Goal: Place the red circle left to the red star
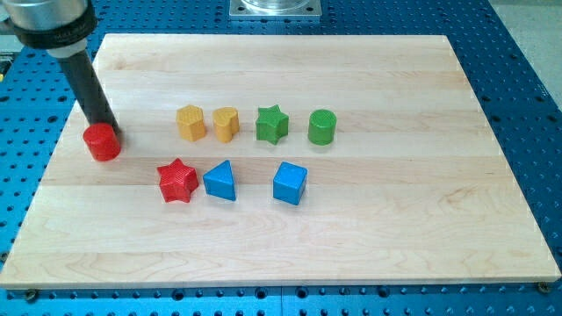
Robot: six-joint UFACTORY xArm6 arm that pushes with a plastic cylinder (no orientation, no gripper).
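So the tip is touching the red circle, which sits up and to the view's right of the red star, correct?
Not quite. In the camera view my tip is at the red circle, but that circle sits up and to the view's left of the red star, not its right.

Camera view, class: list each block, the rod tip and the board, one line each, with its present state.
Red circle block: flat on board, touching my tip.
My tip: at the circle's top-right edge.
Red star block: flat, right of and below the circle.
Blue triangle block: beside the star.
Blue cube: alone.
Orange blocks: close together.
Green star block: flat.
Green cylinder: upright.
Wooden board: level.
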